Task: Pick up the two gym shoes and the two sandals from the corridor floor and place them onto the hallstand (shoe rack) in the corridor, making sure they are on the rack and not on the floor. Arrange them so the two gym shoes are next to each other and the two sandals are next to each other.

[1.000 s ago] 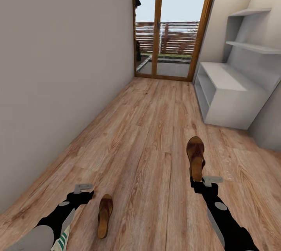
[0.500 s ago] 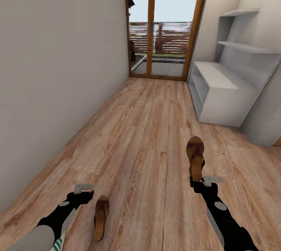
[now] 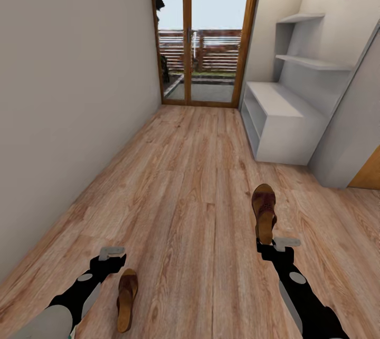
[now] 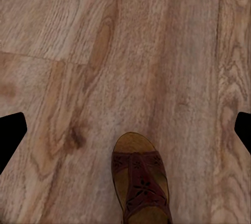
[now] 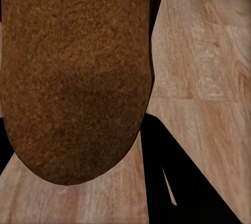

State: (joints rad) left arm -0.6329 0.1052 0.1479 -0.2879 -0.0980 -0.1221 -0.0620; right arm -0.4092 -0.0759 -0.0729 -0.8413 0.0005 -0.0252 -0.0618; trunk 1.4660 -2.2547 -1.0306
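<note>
Sandal (image 3: 264,211) clamped in right gripper (image 3: 268,244); left gripper (image 3: 112,257) spread wide above floor sandal (image 3: 126,299); rack (image 3: 279,120) ahead.

Both arms reach forward and low from the head view's bottom corners; the left gripper (image 3: 112,260) hangs over the floor with its fingers spread wide and nothing between them; the right gripper (image 3: 268,246) is clamped on the heel of a sandal (image 3: 264,211), carried lengthwise ahead of it.
</note>
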